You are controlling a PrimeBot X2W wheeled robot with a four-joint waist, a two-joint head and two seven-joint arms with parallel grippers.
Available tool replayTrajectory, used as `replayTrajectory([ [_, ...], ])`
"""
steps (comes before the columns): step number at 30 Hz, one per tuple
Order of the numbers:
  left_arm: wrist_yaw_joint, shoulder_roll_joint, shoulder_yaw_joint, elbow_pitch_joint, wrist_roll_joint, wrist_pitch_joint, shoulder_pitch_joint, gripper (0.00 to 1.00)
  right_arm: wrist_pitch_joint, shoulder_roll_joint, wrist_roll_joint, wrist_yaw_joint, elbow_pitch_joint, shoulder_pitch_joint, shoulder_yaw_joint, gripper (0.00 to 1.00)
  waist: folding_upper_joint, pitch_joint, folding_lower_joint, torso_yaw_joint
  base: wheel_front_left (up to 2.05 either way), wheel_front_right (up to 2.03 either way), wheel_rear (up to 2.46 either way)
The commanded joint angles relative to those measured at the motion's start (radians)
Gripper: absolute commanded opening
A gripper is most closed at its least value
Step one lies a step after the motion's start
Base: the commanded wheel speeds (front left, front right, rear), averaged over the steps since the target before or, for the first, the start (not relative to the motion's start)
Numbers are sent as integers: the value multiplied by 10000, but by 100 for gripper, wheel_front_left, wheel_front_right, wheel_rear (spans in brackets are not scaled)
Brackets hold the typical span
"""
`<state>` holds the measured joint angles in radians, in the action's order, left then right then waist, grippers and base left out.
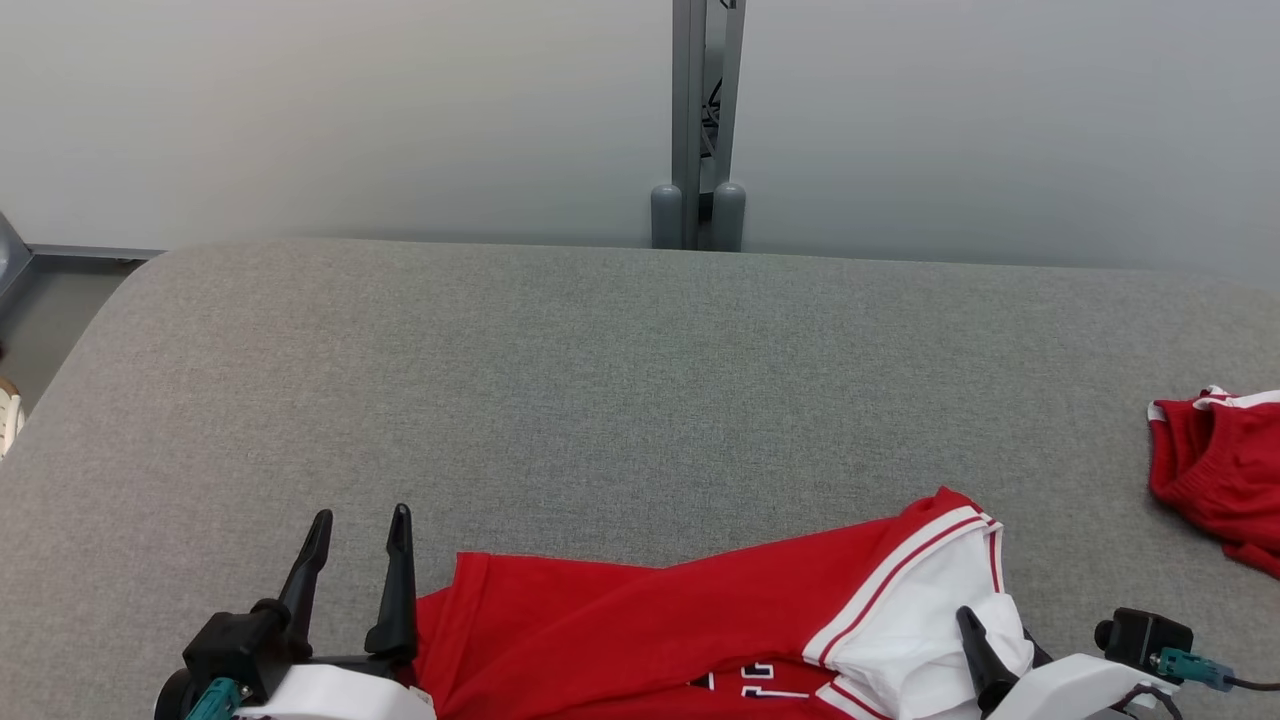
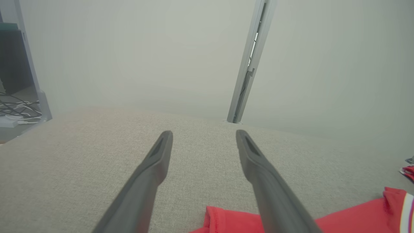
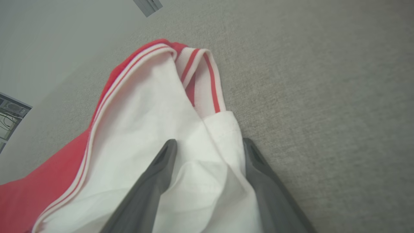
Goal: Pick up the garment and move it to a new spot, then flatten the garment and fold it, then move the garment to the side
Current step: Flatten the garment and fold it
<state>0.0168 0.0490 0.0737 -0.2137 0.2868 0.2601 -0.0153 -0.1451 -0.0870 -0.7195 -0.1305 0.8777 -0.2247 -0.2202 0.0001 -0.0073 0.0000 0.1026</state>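
Note:
The red garment [image 1: 650,620] with white, red-striped trim lies crumpled along the near edge of the grey padded table [image 1: 620,380]. My left gripper [image 1: 360,515] stands open just left of the garment's red edge [image 2: 226,220], nothing between its fingers. My right gripper [image 1: 990,615] is at the garment's right end, where the white part [image 3: 136,106] bunches up. In the right wrist view its two fingers stand apart with white cloth lying between them [image 3: 209,144]. One of its fingers [image 1: 975,645] shows in the head view; cloth hides the other.
A second red garment [image 1: 1215,470] with white trim lies at the table's right edge. A grey post [image 1: 700,120] stands behind the table against the pale wall. Cables lie on the floor [image 2: 16,113] off the table's left side.

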Motion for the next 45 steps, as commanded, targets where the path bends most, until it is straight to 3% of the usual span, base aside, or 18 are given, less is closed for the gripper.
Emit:
replayTrajectory([
  [1, 18, 39, -31, -35, 47, 36, 131, 100, 246, 140, -149, -7, 113, 257, -200, 100, -1, 2, 0, 3, 0, 0, 0],
  [8, -29, 37, -45, -59, 98, 37, 187, 100, 324, 113, -785, -7, -5, 275, -840, 100, -1, 9, 0, 36, 0, 0, 0],
  [9, -30, 37, -56, -59, 111, 37, 192, 100, 325, 112, -865, -7, -23, 261, -910, 58, -1, 8, 0, 40, 0, 0, 0],
  [11, -27, 37, -69, -64, 119, 37, 199, 100, 307, 85, -1058, -7, -58, 230, -1043, 0, -1, 8, 0, 49, 0, 0, 0],
  [23, -63, 35, -20, -96, 259, 37, 171, 100, -480, -940, -1628, -1, 430, -673, -908, 0, -1, -70, 0, 85, 0, 0, 0],
  [33, -136, 37, 13, -108, 436, 37, 110, 100, -615, -2033, -1394, -4, 1211, -1436, -767, 0, -1, -163, 0, 99, 0, 0, 0],
  [39, -182, 38, 28, -118, 494, 37, 3, 100, -197, -2114, -1622, -4, 689, -1341, -1069, 0, -1, -234, 0, 54, 0, 0, 0],
  [45, -179, 35, 10, -191, 559, 37, -120, 100, 703, -2130, -2386, -5, -845, -861, -1411, 0, -1, -396, 0, -83, 0, 0, 0],
])
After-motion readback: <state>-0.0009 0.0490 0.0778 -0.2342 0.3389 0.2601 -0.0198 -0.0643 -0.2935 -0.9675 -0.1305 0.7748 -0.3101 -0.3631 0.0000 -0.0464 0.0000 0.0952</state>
